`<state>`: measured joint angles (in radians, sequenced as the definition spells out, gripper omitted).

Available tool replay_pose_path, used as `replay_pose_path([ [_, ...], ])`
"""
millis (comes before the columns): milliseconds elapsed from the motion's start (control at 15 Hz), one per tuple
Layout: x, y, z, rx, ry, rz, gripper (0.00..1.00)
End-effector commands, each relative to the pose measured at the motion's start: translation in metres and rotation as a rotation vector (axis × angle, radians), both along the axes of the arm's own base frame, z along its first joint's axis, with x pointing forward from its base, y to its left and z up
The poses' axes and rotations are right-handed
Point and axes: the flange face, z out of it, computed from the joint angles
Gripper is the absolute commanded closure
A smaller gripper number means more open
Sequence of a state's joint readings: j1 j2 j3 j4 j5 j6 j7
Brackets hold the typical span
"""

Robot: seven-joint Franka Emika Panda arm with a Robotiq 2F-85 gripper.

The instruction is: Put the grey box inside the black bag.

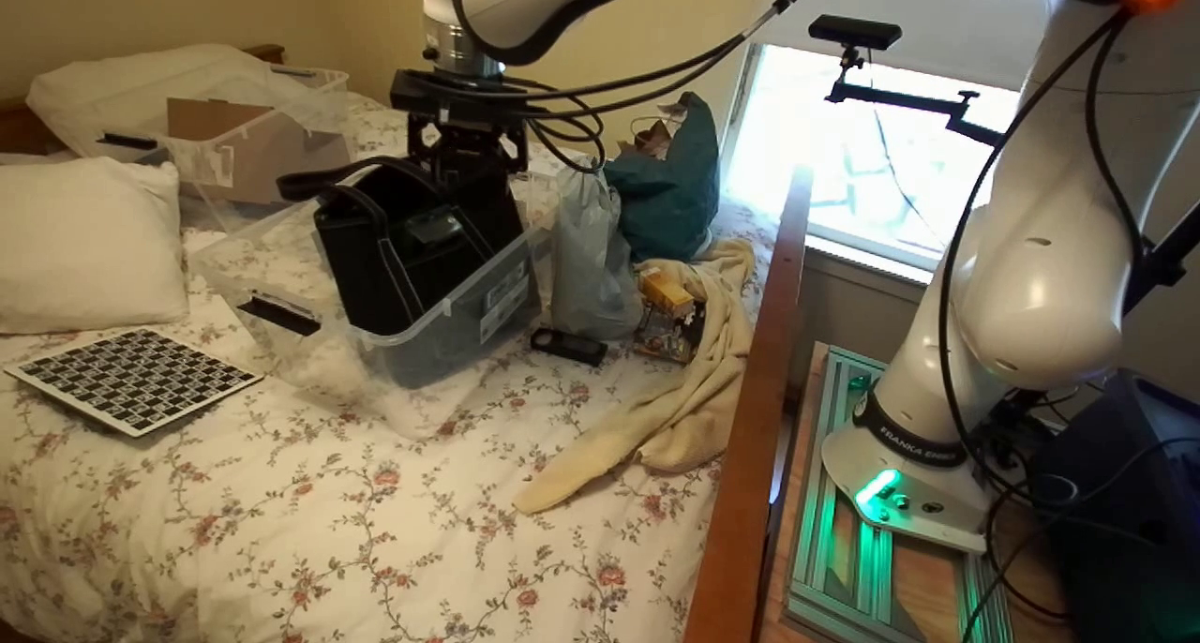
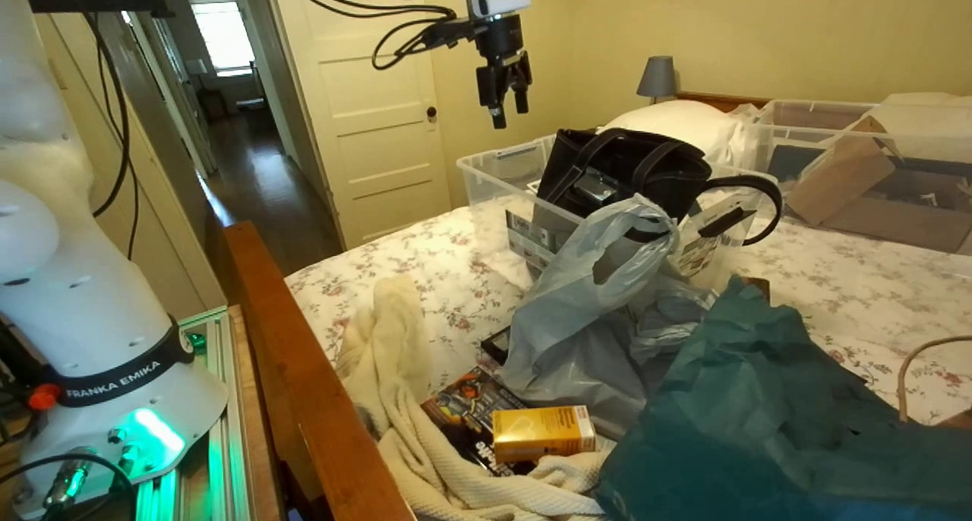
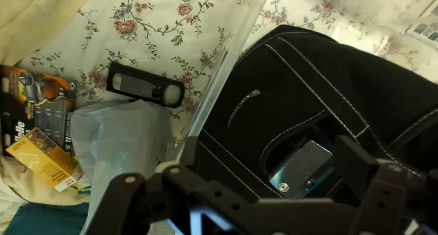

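Observation:
The black bag (image 1: 375, 277) stands tilted in a clear plastic tub, its loop handles sticking out; it also shows in an exterior view (image 2: 645, 164) and the wrist view (image 3: 246, 70). The grey box (image 3: 301, 170) is shiny and lies in the bag's front pocket opening, partly below the pocket edge. It also shows in both exterior views, at the bag's front (image 1: 436, 229) (image 2: 596, 187). My gripper (image 2: 510, 112) hangs in the air above the bag and apart from it. Its fingers (image 3: 272, 152) are spread wide with nothing between them. In an exterior view the gripper (image 1: 469, 160) overlaps the bag's far edge.
The clear tub (image 1: 450, 329) surrounds the bag. A whitish plastic bag (image 2: 577, 331) and a teal bundle (image 2: 752, 415) stand beside it. A black case (image 1: 568, 346), a yellow box (image 2: 543, 432) and a cream blanket (image 1: 656, 418) lie near. A second tub (image 1: 253, 156) holds cardboard.

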<state>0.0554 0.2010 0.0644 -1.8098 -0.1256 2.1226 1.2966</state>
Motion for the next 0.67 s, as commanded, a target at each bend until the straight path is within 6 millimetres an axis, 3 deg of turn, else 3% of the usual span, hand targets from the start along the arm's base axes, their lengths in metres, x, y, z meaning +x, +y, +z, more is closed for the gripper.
replay_pose_path([
  [0,0.039,-0.004,-0.021,-0.01,0.012,-0.09,0.0],
  [600,0.103,-0.029,-0.08,-0.009,-0.089,-0.19,0.0],
])
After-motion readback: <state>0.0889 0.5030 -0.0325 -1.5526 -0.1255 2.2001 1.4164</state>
